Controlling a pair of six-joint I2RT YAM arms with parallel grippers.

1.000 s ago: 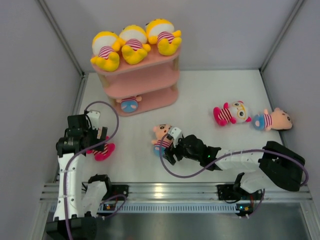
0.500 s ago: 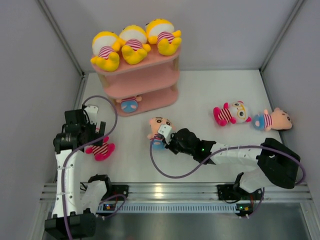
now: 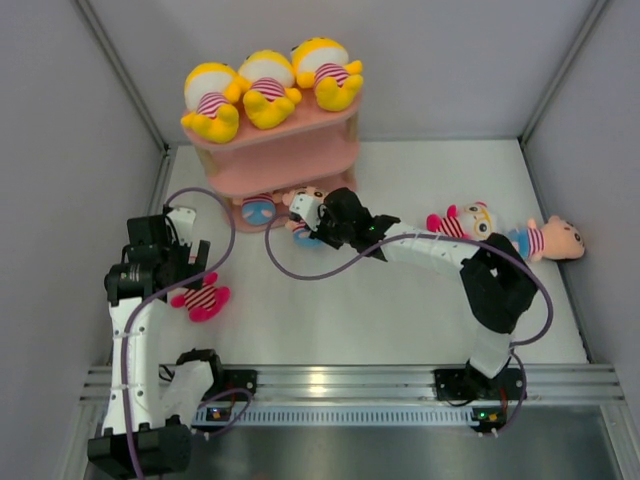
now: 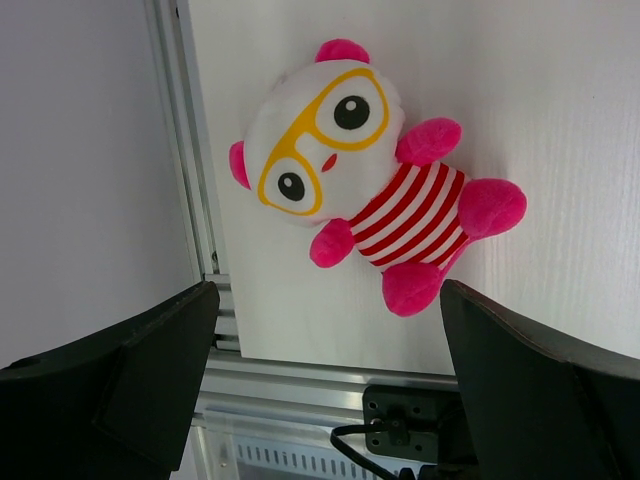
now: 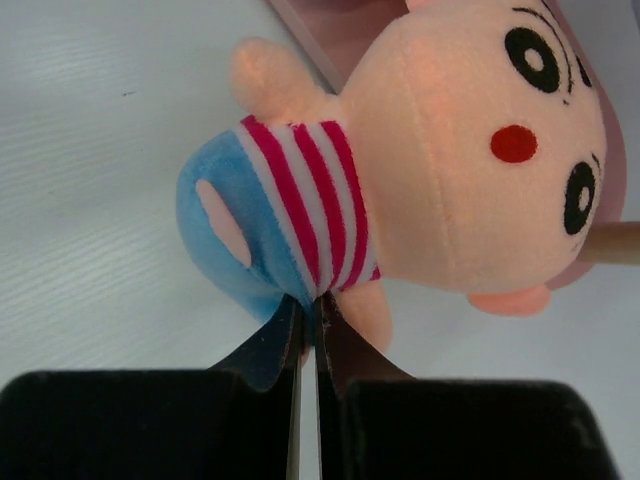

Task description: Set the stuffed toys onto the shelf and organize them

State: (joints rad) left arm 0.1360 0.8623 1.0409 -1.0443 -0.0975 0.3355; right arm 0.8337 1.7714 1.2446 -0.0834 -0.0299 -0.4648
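You're working in a robot test cell in a lab, not a home. Behind and to both sides of the pink shelf (image 3: 290,160) stand plain grey panels (image 3: 70,120) joined by metal corner strips (image 3: 120,72). In front of it the white table (image 3: 400,320) ends at an aluminium rail (image 3: 340,383) carrying the bolted arm bases (image 3: 470,385), with purple cables (image 3: 305,277) looped loose.
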